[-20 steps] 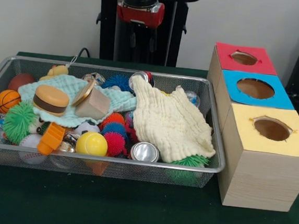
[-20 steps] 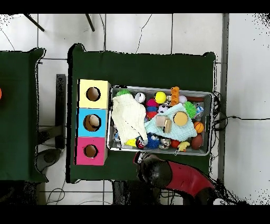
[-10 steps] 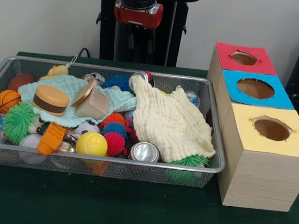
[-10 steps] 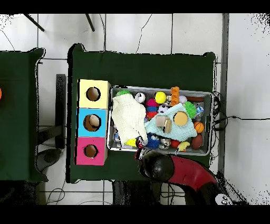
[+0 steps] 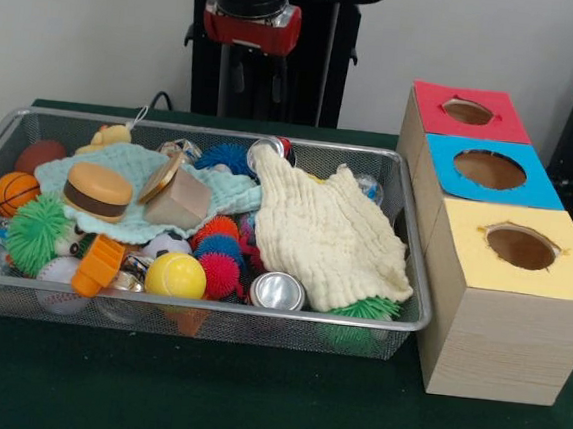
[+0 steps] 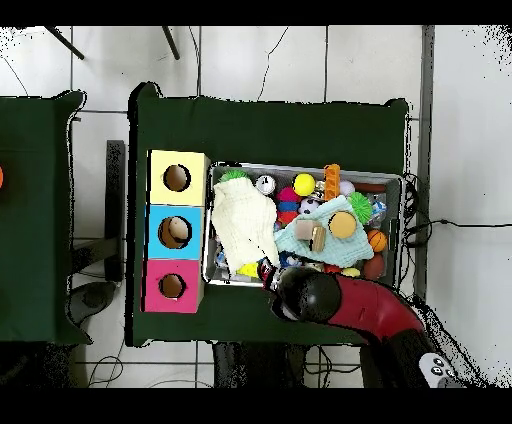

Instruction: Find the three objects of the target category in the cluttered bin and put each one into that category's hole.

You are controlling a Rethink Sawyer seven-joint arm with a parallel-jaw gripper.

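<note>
bin (image 5: 401, 285) of wire mesh sits on the green tabletop (image 5: 200, 398), filled with clutter. two cloths lie on top: a cream one (image 5: 330, 233) toward the box end and a mint one (image 5: 142, 197) toward the other end. on the mint cloth rest one toy burger (image 5: 98, 190) and one tan block (image 5: 179, 202). two metal cans show, one (image 5: 277, 291) at the front wall and one (image 5: 269, 150) at the back wall. spiky balls number at least five: two green (image 5: 36, 235) (image 5: 367, 308), one blue (image 5: 226, 156), one orange-red (image 5: 217, 228) and one pink (image 5: 223, 274). also one yellow ball (image 5: 175, 275), one small basketball (image 5: 13, 192), one baseball (image 5: 60, 273) and one rubber duck (image 5: 107, 138). beside the bin's end stands a row of three wooden boxes, each with one round hole: red (image 5: 468, 112), blue (image 5: 489, 169), yellow (image 5: 520, 246). the cream cloth covers much of what lies beneath it. the red and black arm (image 6: 355, 305) reaches over the bin's back wall; its end effector (image 5: 245, 20) is hidden, so i cannot tell its opening or whether it carries anything.
</note>
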